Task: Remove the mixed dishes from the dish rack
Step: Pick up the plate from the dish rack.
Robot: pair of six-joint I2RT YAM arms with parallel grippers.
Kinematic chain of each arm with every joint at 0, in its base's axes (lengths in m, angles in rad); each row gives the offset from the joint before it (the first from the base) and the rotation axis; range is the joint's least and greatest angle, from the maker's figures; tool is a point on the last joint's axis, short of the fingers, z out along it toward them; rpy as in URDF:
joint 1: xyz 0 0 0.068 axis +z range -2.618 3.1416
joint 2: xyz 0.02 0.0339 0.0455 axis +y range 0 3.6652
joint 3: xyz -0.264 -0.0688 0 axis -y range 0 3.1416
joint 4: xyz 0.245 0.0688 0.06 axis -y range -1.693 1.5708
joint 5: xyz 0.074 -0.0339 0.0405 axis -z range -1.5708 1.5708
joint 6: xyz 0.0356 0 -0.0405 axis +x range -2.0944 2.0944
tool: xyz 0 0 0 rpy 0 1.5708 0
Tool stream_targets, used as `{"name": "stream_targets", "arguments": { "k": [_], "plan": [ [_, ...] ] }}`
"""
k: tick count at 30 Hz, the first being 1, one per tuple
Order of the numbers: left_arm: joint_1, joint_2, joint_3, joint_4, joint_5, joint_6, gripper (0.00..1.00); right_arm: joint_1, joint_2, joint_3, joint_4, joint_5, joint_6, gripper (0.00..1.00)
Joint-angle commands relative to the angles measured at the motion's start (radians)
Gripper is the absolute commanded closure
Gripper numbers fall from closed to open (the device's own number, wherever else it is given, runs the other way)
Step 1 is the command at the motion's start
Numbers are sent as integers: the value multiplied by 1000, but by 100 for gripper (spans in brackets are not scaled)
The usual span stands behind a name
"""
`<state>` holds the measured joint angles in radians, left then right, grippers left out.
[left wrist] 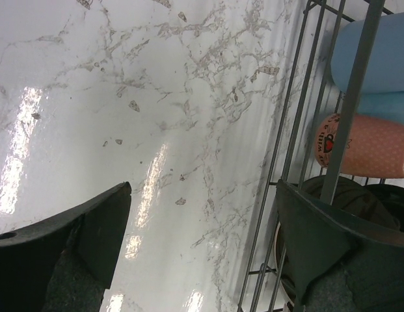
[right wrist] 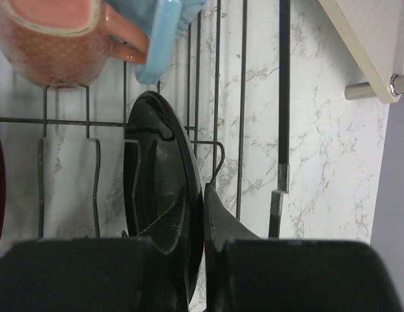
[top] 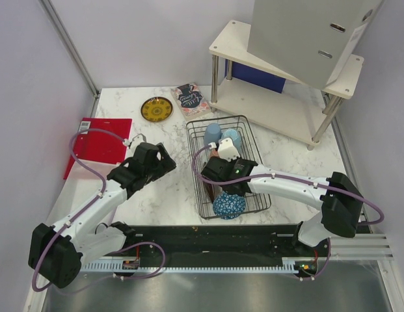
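The black wire dish rack (top: 215,121) sits mid-table. At its far end lie two light-blue cups (top: 213,133) (top: 232,138), and a blue-and-white patterned bowl (top: 228,205) rests at its near end. My right gripper (top: 218,172) reaches into the rack. In the right wrist view it (right wrist: 196,195) is shut on the rim of an upright black plate (right wrist: 159,188) standing between dividers. Beyond that plate rests a salmon-pink mug (right wrist: 52,45). My left gripper (top: 168,161) hovers open over the bare table just left of the rack (left wrist: 299,130), with nothing between its fingers. A yellowish plate (top: 156,108) lies on the table.
A red board (top: 101,140) lies at the left edge and a patterned booklet (top: 189,99) behind the rack. A white two-tier shelf (top: 280,97) with a grey box (top: 306,36) on it stands at the back right. Walls close both sides.
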<state>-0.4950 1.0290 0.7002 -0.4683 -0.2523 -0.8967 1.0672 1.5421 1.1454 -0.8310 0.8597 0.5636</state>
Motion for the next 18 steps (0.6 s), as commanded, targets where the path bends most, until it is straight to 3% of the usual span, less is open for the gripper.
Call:
{"name": "stream_targets", "arguments": {
  "k": [1,3,18],
  "plan": [
    [-2,-15,-5,33,-2,-33,2,30,3,71,-37,-30,-18,96],
    [-2,-15,-4,36,-1,-33,2,39,4,100,-56,-10,-18,100],
    [-2,75,33,63,56,-27,5,86,-26,316,-223,70,-7,100]
  ]
}}
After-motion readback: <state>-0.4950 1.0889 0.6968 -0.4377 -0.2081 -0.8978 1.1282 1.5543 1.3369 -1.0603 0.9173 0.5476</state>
